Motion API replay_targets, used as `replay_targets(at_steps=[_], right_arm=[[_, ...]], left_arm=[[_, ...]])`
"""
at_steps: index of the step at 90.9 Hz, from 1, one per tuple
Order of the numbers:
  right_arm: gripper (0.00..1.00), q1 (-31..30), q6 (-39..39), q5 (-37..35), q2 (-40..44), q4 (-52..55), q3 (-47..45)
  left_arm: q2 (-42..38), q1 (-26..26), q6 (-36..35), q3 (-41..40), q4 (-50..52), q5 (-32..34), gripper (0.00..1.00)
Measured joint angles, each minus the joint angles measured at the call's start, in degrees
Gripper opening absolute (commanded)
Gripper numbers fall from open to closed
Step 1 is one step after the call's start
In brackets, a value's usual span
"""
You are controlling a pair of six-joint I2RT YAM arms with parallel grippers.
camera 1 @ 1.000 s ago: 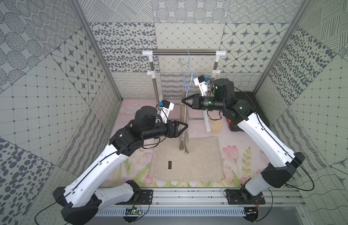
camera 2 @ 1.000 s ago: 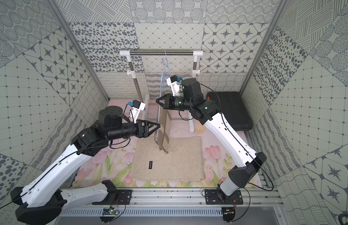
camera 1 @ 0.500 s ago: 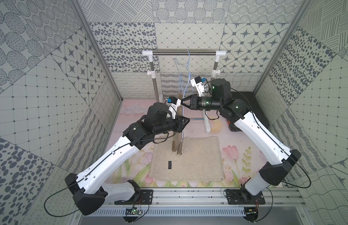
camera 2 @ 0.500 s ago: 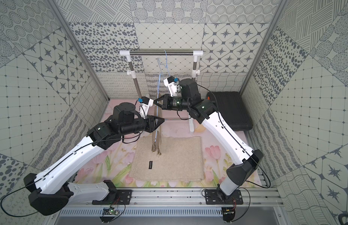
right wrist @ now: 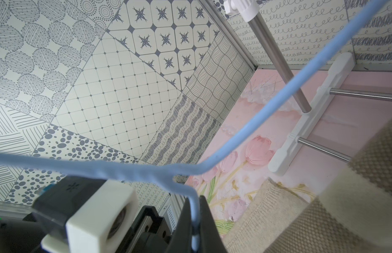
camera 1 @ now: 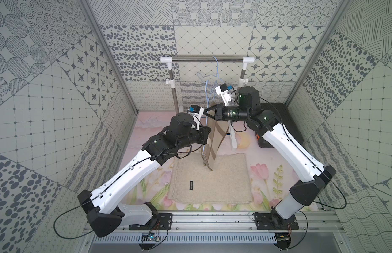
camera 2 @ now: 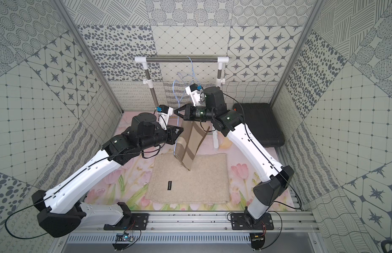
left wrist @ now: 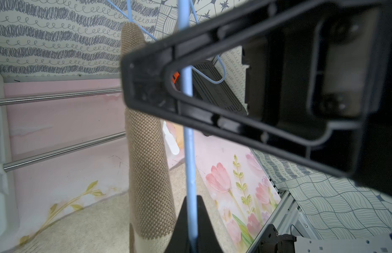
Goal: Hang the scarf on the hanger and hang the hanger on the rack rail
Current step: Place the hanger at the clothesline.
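- I am holding the left gripper clamped on the blue hanger, the wire sitting pinched between its fingertips.
- I am seeing the right gripper higher on the same wire, its jaws standing narrow with the wire caught between them.
- The hanger's hook is off the rack bar.
- The brown striped scarf is draping over the hanger between the two grippers, and its lower end is hanging above the beige cloth on the floor.
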State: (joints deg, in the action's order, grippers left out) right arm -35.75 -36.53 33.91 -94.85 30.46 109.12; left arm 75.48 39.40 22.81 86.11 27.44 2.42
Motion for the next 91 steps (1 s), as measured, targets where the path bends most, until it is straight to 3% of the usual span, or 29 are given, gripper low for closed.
replay_targets(at_steps=[23,37,64,91], right_arm=[[0.69,2.05,1.11,2.99,-0.11,-1.38,1.73],[0.85,5.35,0.79,4.02,1.22,-1.42,1.11],[0.89,12.31,0.35,4.37,6.91,-1.62,-2.78],[0.88,15.04,0.57,5.57,11.13,-1.73,-7.85]], left_arm=[[3.02,-0.02,-1.97,5.84,4.59,3.72,0.00],[4.90,-0.02,-2.80,11.04,9.57,5.92,0.00],[7.30,-0.02,-3.26,19.17,20.44,8.92,0.00],[14.73,-0.26,-3.13,36.24,34.60,11.50,0.00]])
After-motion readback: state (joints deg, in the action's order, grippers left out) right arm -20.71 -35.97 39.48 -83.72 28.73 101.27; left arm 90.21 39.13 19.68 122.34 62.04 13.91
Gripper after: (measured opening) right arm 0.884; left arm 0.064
